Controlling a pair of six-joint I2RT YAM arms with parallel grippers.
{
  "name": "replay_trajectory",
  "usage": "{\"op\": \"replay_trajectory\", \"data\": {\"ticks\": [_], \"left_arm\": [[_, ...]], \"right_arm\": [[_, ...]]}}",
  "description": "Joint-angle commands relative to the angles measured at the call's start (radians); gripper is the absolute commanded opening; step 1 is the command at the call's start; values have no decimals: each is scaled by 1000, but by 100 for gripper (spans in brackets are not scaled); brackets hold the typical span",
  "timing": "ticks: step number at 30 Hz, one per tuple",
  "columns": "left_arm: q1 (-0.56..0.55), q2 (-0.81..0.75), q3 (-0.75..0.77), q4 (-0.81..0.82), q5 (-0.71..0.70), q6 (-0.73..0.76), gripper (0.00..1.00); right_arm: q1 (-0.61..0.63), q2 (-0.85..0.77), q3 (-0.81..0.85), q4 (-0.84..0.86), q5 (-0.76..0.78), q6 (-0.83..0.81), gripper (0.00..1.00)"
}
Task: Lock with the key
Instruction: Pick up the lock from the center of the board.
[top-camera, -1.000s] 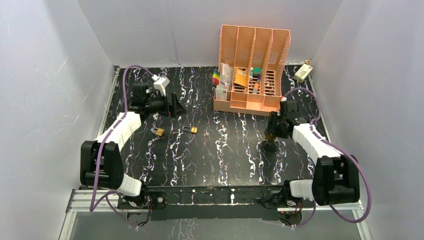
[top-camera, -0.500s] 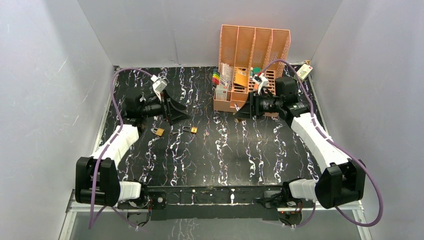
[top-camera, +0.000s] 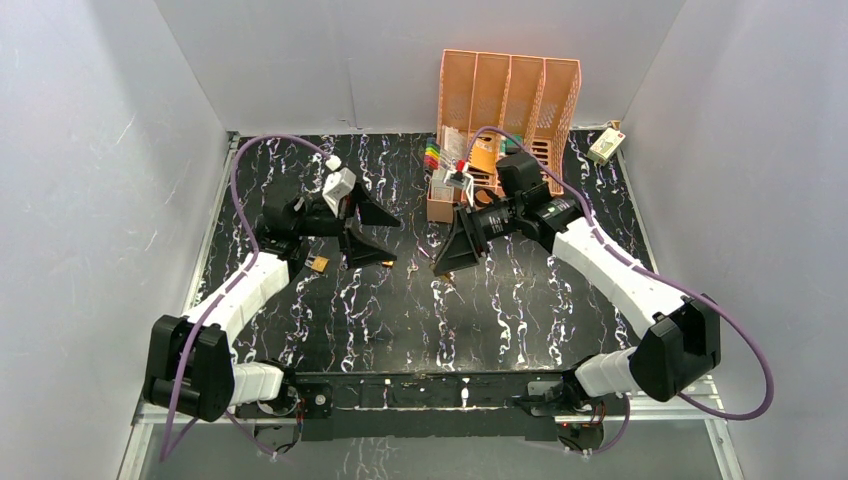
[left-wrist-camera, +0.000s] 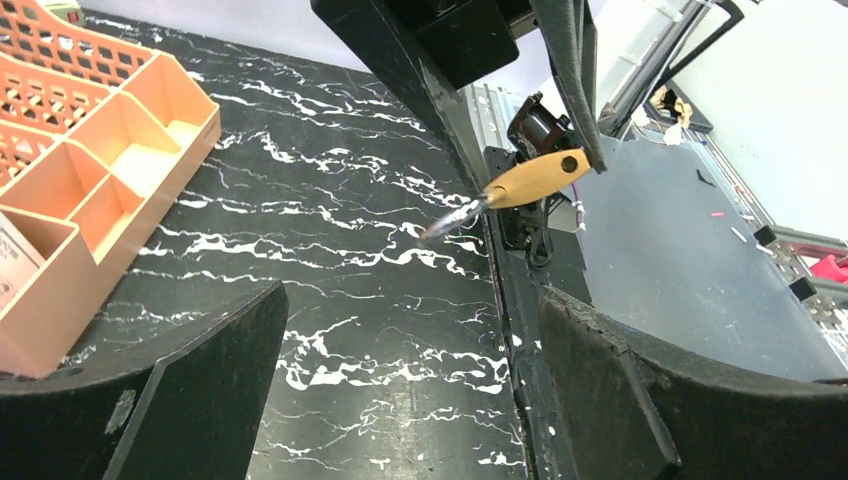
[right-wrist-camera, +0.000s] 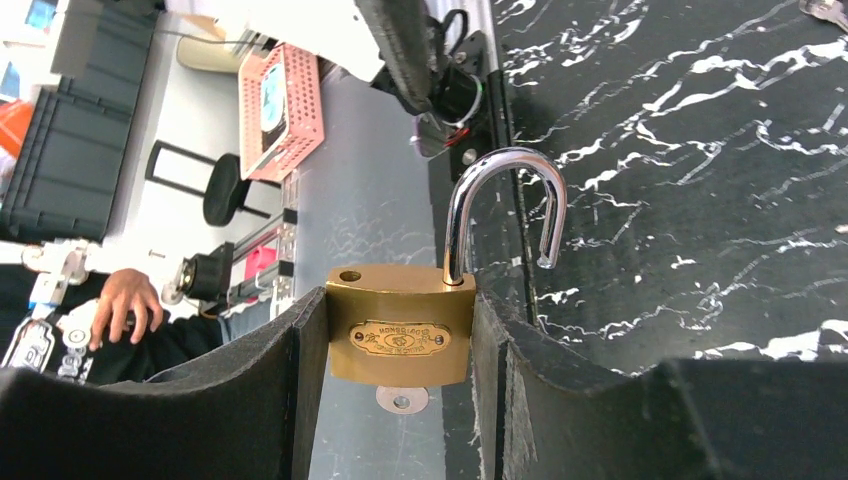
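My right gripper (right-wrist-camera: 398, 300): it grips the brass padlock (right-wrist-camera: 400, 340) by its sides, above the table (right-wrist-camera: 700, 150).
Shackle (right-wrist-camera: 505, 155): open.
My left gripper (left-wrist-camera: 410, 320): fingers wide apart, empty, near the padlock.
Key: I cannot tell where.

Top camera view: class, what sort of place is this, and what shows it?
Probably a robotics lab test bench: a left arm and a right arm bolted to a black marbled table, with plain white walls boxing it in.
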Motion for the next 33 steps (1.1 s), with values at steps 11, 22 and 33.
{"op": "replay_trajectory", "data": {"ticks": [11,22,33], "left_arm": [[-87,7,90,56,164,42,86],[-106,-2,94,56,194,52,53],[-117,-13,82,56,198,69,37]], "right_arm": [[78,-6,78,86,-75,49,11],[87,6,114,75,-60,49,12],[89,23,119,81,-47,49,10]]}}
